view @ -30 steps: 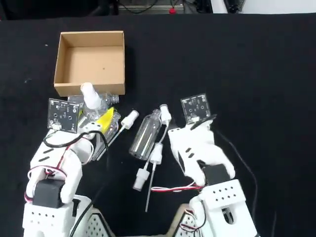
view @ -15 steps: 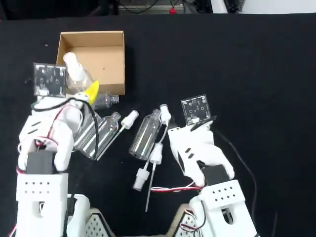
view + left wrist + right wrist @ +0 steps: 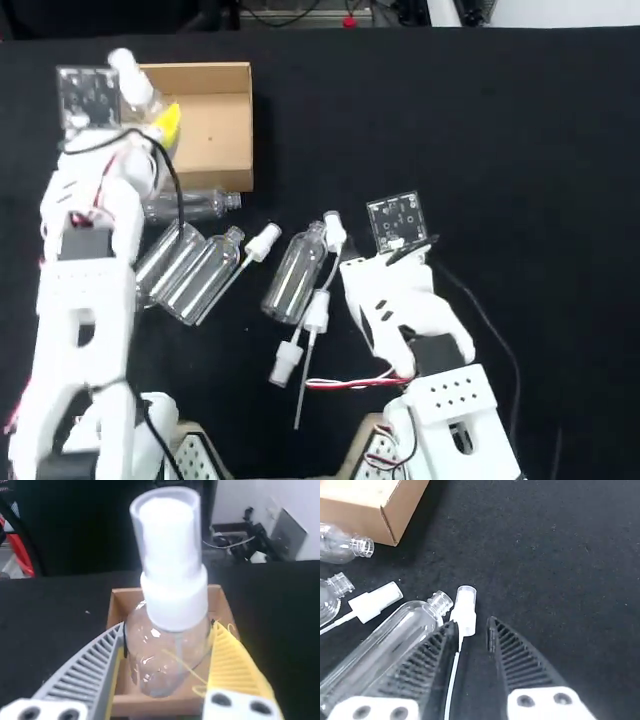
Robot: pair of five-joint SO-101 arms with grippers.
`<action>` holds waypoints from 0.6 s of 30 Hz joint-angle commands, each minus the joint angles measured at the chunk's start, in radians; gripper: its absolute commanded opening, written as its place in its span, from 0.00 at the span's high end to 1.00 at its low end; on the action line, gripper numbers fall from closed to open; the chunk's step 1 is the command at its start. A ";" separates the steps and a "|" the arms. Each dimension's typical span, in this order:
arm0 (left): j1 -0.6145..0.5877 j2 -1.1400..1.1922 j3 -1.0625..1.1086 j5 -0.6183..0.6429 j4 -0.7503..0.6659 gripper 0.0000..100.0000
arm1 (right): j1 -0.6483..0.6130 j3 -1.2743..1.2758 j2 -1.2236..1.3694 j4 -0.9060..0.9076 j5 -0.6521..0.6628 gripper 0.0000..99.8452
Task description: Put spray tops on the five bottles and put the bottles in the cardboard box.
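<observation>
Spray bottle (image 3: 167, 645) of clear plastic, already fitted with a white spray top, held upright over the cardboard box (image 3: 200, 68) near its left rim, not yet set inside. It looks empty, so probably very light, with thin smooth walls that may flex and slip under pressure. The safest hold is likely across the round body below the shoulder, not on the cap, which could pull off. The left gripper (image 3: 167, 630) grips it exactly there, its grey and yellow jaws closed against both sides of the body. The right gripper (image 3: 472, 624) hovers low over the table, its jaws parted a little. A loose spray top (image 3: 465, 605) lies just ahead of them, its thin tube running back between them, apparently unclamped. Just beside it lies an uncapped bottle (image 3: 296, 272). Three more uncapped bottles (image 3: 205, 275) and other loose tops (image 3: 262, 242) lie near the box.
</observation>
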 commanded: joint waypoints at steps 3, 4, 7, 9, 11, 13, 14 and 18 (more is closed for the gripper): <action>-0.022 0.230 -0.254 0.003 -0.031 0.78 | 0.017 0.001 -0.008 -0.028 -0.009 0.90; -0.022 0.270 -0.291 0.006 -0.031 0.78 | 0.017 0.005 -0.008 -0.037 -0.009 0.90; -0.025 0.396 -0.395 0.040 -0.031 0.78 | 0.017 0.025 -0.008 -0.080 -0.009 0.90; -0.028 0.471 -0.463 0.058 -0.031 0.78 | 0.017 0.030 -0.008 -0.089 -0.009 0.90; -0.028 0.535 -0.513 0.068 -0.031 0.78 | 0.017 0.030 -0.008 -0.089 -0.009 0.90; -0.028 0.592 -0.556 0.074 -0.032 0.78 | 0.017 0.030 -0.008 -0.089 -0.009 0.90; -0.028 0.618 -0.575 0.074 -0.043 0.78 | 0.017 0.030 -0.008 -0.089 -0.009 0.90; -0.030 0.715 -0.585 0.074 -0.187 0.78 | 0.017 0.030 -0.008 -0.089 -0.009 0.90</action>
